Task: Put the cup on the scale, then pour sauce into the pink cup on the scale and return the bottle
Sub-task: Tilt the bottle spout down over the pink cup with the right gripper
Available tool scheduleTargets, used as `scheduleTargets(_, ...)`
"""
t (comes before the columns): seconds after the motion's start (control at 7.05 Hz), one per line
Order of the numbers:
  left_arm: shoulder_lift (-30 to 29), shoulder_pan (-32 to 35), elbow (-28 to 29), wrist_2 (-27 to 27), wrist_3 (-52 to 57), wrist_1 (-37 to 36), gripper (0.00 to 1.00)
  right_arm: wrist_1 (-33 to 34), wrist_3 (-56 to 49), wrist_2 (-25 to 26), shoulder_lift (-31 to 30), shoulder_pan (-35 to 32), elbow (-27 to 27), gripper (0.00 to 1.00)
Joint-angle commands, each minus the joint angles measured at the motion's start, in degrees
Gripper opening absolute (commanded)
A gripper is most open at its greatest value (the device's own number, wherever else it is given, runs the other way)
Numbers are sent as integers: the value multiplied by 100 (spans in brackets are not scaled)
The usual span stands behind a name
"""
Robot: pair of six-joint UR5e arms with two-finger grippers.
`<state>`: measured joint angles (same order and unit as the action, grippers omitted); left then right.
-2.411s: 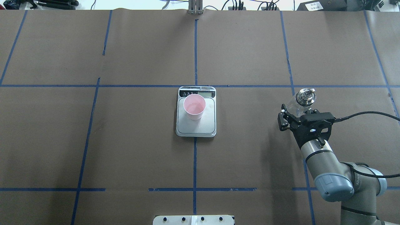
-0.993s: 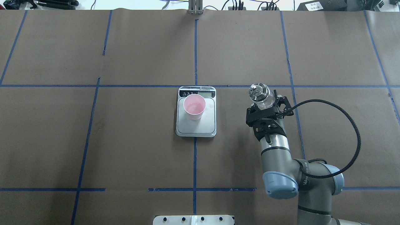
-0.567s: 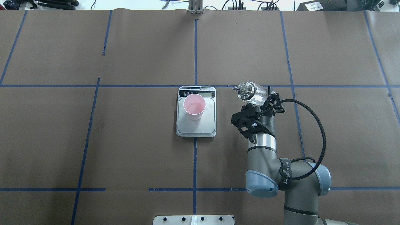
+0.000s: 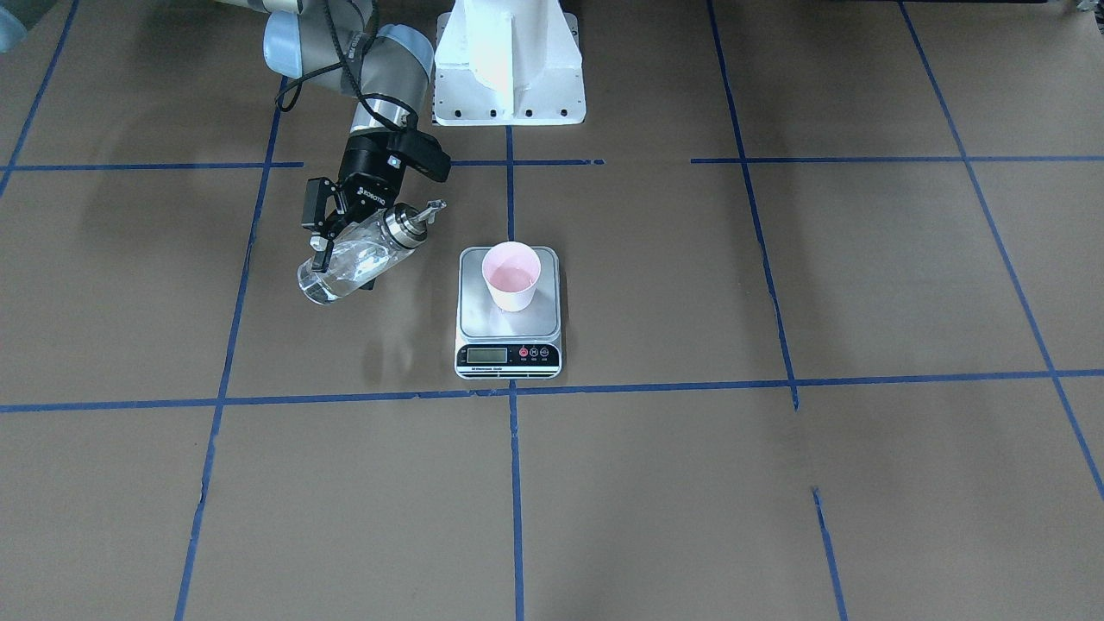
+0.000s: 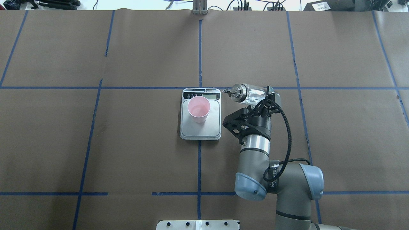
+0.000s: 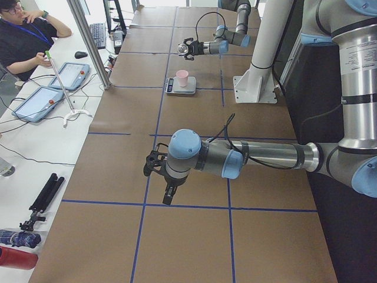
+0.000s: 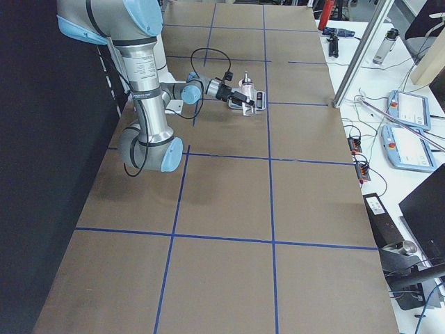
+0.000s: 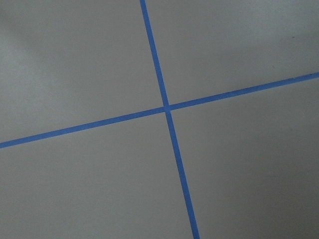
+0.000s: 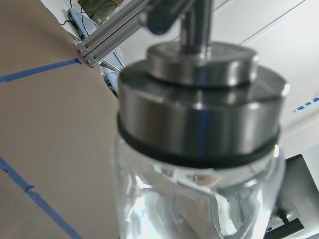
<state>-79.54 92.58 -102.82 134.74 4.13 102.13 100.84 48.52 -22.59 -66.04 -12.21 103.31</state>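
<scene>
The pink cup [image 5: 198, 109] stands upright on the silver scale [image 5: 211, 129], towards its display end; both also show in the front view, cup [image 4: 511, 276] and scale [image 4: 481, 321]. My right gripper [image 5: 266, 97] is shut on the clear glass bottle [image 5: 250, 95] and holds it in the air just right of the scale. The bottle is tilted almost flat, its metal spout pointing at the scale. In the front view, gripper [image 4: 338, 246] and bottle [image 4: 366, 254] hang left of the scale. The bottle's cap [image 9: 199, 109] fills the right wrist view. My left gripper [image 6: 154, 165] hovers far away; it is open.
Brown paper with blue tape lines [image 5: 199, 54] covers the table. The robot's white base [image 4: 509, 60] stands on the near side of the scale. The left wrist view shows only a tape cross [image 8: 166, 108]. An operator [image 6: 23, 35] sits at a side desk with tablets.
My right arm has carried the bottle leftward from the table's right side to beside the scale. The bottle has tipped from upright to nearly flat. The cup and scale have not moved.
</scene>
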Motion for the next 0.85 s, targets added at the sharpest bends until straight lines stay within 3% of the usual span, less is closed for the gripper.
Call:
scheduleTargets(0.0,9,58,16,0,0,0,100,750,0,1,135,-1,5,0)
scheduleTargets(0.57,9,146,42,-17,0,-18,100,2172,0,132,520,-1,13,0)
scheduleTargets(0.71,9,146,42,-17,0,-18,100,2202,0,263,530,-1,5,0)
